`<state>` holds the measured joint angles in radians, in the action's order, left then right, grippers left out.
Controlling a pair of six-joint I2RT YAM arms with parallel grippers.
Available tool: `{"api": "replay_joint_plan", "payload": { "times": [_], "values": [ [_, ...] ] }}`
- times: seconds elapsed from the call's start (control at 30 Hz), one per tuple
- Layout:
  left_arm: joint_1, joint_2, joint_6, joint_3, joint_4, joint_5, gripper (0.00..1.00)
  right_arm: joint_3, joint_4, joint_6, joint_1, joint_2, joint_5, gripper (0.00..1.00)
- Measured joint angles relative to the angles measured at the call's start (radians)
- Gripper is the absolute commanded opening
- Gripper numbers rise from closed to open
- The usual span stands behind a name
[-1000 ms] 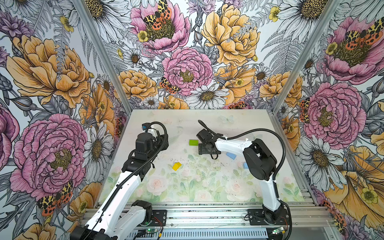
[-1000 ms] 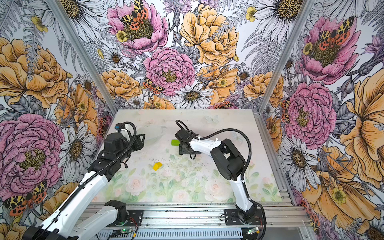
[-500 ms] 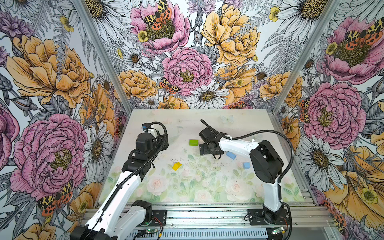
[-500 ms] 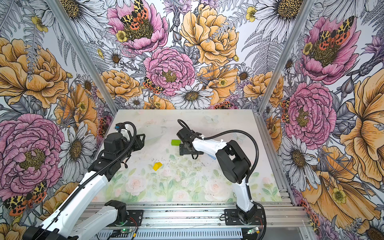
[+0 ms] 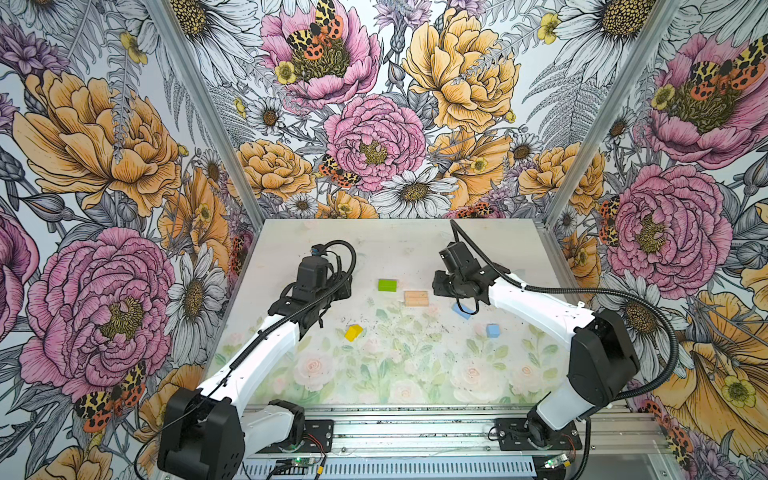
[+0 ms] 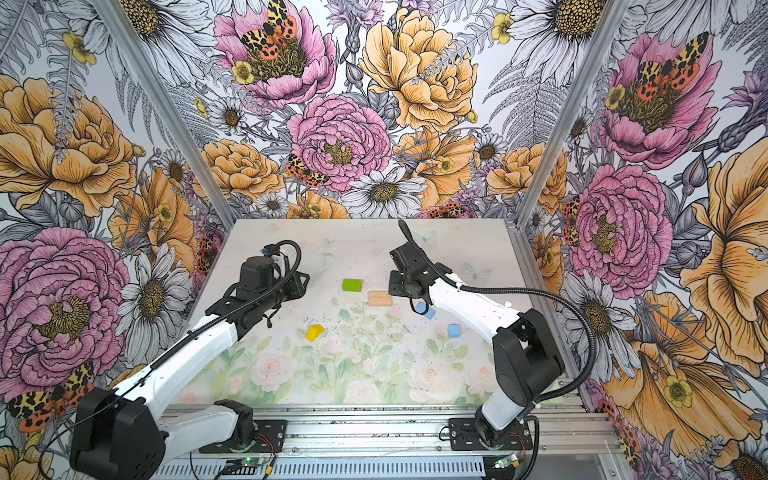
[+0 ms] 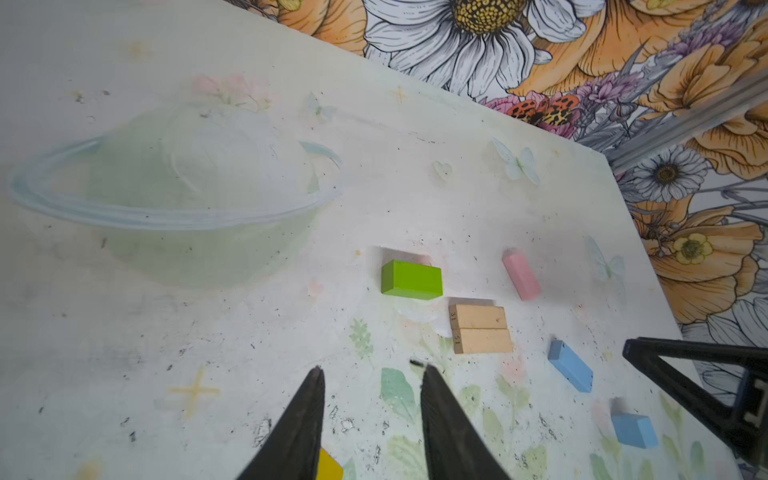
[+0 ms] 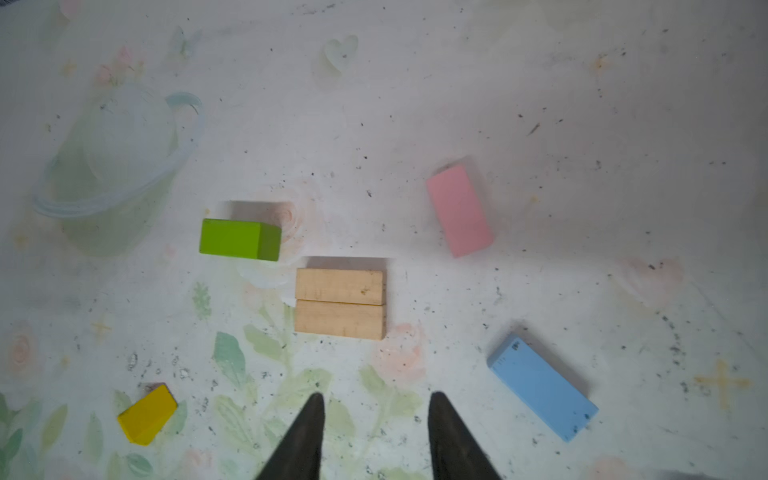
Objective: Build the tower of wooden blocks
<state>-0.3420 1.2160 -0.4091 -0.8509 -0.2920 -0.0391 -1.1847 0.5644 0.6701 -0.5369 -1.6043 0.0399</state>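
1. Looking down in both top views, the wood blocks all sit loose on the counter (image 5: 395,245), each one flat on the surface.
2. The two tan planks (image 8: 340,303) lie side by side with long edges touching, around the middle.
3. The green brick (image 5: 387,284) is just beside them, toward the back and the left arm (image 5: 270,345). The pink brick (image 8: 459,210) lies skewed, a bit apart from the planks.
4. The light blue brick (image 5: 459,309) lies angled under the right arm (image 5: 519,299). The light blue cube (image 5: 492,330) is near it, further front, and the yellow roof piece (image 5: 353,332) is by the left arm.
5. The left jaws are apart with nothing between them, and so are the right jaws. Both hover over bare counter.
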Motion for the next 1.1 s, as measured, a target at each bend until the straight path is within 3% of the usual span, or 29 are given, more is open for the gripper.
{"api": "replay_joint_plan", "payload": {
  "times": [0.07,0.1,0.6,1.1],
  "values": [
    [-0.033,0.051,0.007,-0.042,-0.003,-0.002,0.38,0.047,-0.026,0.005,0.031,0.006,-0.021,0.01],
    [-0.049,0.079,0.011,-0.065,-0.005,-0.003,0.37,0.066,-0.032,0.005,0.045,0.009,-0.031,0.00],
    [-0.129,0.345,0.026,-0.262,-0.058,-0.004,0.35,0.231,-0.141,-0.003,0.201,0.118,-0.125,0.00],
    [-0.158,0.431,0.060,-0.329,-0.110,-0.002,0.42,0.293,-0.150,0.002,0.229,0.139,-0.142,0.00]
  ]
}}
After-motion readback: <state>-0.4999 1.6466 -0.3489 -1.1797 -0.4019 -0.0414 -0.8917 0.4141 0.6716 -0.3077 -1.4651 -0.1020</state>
